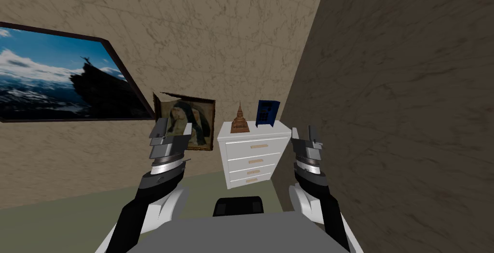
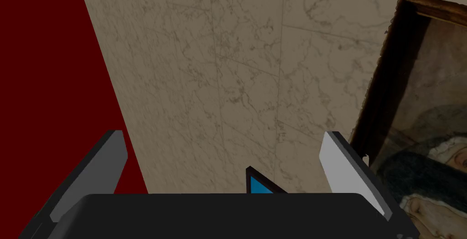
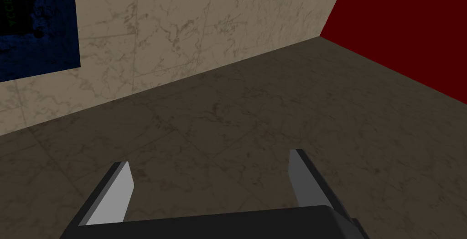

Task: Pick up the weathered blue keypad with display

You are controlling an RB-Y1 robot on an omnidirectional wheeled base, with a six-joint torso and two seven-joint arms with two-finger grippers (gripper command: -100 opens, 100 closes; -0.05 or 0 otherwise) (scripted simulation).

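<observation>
I hold my right pincer (image 1: 304, 133) wide open, with nothing between its two fingers. My left pincer (image 1: 172, 129) is wide open and holds nothing too.

The blue keypad (image 1: 267, 113) is out in front of my right pincer and a bit to its left, toward my other pincer. It is well apart from both, but I think the right one is much nearer, so that arm should do the job. The keypad stands up tall on top of the white dresser (image 1: 253, 154), at the back, with its long side going up and down. A little brown tower (image 1: 240, 119) stands near it, on the side toward my left pincer.

I think my right pincer must go forward and turn a bit left. Then its fingers can close on the keypad's two thin sides.
</observation>
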